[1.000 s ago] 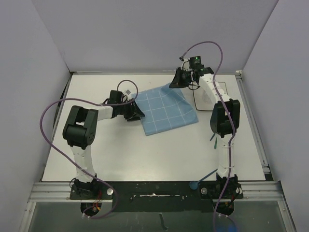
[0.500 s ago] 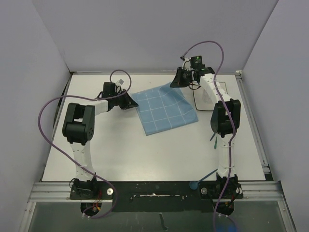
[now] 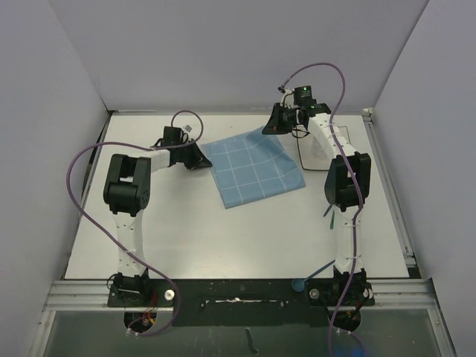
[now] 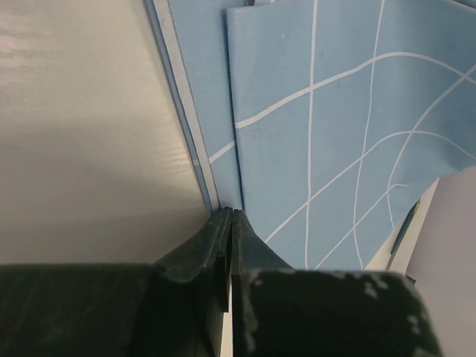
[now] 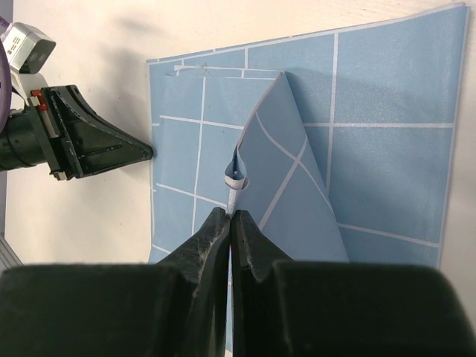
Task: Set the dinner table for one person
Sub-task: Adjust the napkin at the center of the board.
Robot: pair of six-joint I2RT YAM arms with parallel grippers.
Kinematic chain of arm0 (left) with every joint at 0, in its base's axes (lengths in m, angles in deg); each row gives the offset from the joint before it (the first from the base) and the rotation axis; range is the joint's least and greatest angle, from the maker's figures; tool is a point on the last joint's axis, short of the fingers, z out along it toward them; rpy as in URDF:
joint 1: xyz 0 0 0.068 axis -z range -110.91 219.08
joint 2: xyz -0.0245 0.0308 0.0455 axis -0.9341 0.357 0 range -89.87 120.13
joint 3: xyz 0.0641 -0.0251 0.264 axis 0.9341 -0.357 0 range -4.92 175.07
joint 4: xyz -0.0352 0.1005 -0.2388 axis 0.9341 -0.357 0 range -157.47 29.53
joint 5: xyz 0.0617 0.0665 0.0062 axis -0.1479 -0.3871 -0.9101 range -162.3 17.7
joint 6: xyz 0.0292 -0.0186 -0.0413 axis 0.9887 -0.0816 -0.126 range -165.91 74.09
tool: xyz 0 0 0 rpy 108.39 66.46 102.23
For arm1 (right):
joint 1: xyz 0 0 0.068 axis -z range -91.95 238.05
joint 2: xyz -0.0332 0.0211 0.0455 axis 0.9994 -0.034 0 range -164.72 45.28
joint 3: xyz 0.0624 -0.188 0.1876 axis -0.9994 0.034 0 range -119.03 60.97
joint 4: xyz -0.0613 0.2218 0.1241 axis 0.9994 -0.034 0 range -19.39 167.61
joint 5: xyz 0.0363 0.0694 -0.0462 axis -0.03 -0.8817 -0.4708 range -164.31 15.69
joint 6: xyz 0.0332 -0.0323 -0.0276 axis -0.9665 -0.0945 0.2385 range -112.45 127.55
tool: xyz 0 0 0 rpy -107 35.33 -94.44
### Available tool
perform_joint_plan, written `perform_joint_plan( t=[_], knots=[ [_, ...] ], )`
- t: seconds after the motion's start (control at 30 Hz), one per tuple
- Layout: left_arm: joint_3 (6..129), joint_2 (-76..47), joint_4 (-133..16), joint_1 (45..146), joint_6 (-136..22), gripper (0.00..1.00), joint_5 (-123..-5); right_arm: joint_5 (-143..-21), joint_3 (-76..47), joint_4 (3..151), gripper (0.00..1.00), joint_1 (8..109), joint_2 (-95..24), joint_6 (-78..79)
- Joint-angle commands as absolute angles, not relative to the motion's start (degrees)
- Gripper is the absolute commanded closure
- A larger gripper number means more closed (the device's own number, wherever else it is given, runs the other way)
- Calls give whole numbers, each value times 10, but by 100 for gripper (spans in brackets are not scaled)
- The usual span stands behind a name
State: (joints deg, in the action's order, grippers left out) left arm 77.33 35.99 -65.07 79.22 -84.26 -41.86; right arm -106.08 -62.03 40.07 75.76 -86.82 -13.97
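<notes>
Blue placemat (image 3: 253, 169), corner curled up, clamped in the right gripper (image 5: 230, 214), likely for spreading (left gripper (image 4: 227, 214), closed, tips touching its edge).

You have one dinner table (image 3: 223, 238), one blue placemat (image 3: 249, 169), one plate (image 3: 307, 154), and two grippers: left gripper (image 3: 202, 158), right gripper (image 3: 266, 129).

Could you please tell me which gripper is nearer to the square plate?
Right. The right gripper pinches the placemat's raised corner beside the plate; the left gripper sits at the placemat's opposite, left edge.
</notes>
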Motion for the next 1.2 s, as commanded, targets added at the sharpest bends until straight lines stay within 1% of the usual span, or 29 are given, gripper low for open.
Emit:
perform_joint_plan(
  t=[0.0, 0.23, 0.5, 0.7, 0.87, 1.17],
  knots=[
    [769, 383, -661, 790, -844, 100, -442, -1074, -637, 429, 100, 760, -863, -140],
    [787, 412, -699, 792, -840, 100, -454, -1127, -647, 470, 100, 758, -874, -157],
    [777, 431, -692, 795, -843, 100, -450, -1161, -739, 486, 100, 750, -912, -190],
    [775, 434, -689, 797, -841, 100, -444, -1166, -746, 516, 100, 748, -936, -216],
    [776, 433, -690, 797, -837, 100, -440, -1154, -721, 540, 100, 750, -951, -220],
    [764, 425, -693, 797, -831, 100, -437, -1137, -712, 584, 100, 757, -1010, -239]
  ],
)
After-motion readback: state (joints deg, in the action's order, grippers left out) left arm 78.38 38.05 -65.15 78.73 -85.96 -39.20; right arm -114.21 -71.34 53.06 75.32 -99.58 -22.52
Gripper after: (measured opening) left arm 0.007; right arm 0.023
